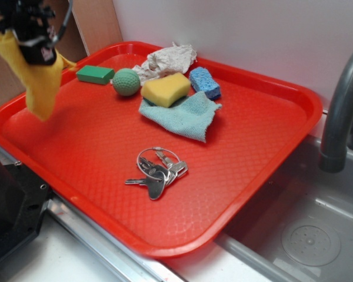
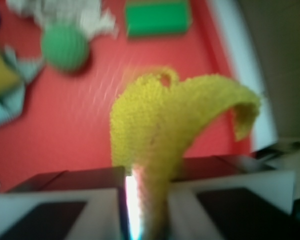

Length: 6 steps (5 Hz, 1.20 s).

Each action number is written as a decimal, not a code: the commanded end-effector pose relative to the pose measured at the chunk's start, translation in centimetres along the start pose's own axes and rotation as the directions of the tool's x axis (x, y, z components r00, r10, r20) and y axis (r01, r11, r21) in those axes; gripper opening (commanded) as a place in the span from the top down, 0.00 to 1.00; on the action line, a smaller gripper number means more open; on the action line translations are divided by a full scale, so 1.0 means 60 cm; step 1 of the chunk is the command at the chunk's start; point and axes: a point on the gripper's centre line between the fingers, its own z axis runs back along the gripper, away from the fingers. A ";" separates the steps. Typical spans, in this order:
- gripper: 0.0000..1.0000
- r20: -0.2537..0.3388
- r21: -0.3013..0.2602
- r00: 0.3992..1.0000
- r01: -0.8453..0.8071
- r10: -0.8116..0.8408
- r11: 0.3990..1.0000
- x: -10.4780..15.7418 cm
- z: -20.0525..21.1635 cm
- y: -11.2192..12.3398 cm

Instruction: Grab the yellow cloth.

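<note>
The tool [image 1: 36, 51] is up in the top left corner of the exterior view, above the left edge of the red tray [image 1: 259, 147]. Its two fingers are pressed together on the yellow cloth [image 1: 41, 82]. The cloth hangs down from the tool in the air and does not touch the tray. The top of the arm is cut off by the edge of the picture, so only the dark lower part shows.

In the wrist view the yellow cloth [image 2: 165, 130] fills the middle. It goes down into the thin gap between the two fingers, and a bright light shines in that gap. One corner of the cloth curls over to the right. This view is blurry, so the small loops of the cloth are hard to see.

At the far side of the tray lie a green block [image 1: 95, 74], a green ball [image 1: 126, 81], a white crumpled rag [image 1: 165, 60], a yellow sponge [image 1: 166, 89] and a blue sponge [image 1: 204, 82]. The yellow sponge sits on a light blue-green cloth [image 1: 188, 116] and hides part of it. A bunch of keys [image 1: 157, 171] lies near the middle of the tray.

A grey tap [image 1: 341, 106] stands to the right, cut off at the top. Below it is a sink [image 1: 306, 235].
</note>
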 end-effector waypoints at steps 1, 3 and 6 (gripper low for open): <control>1.00 0.066 -0.022 0.995 0.080 -0.079 0.997 0.011 0.147 -0.102; 1.00 0.078 -0.081 0.983 0.173 -0.167 0.982 -0.025 0.179 -0.148; 1.00 0.070 -0.019 0.982 0.178 -0.176 0.984 -0.028 0.152 -0.138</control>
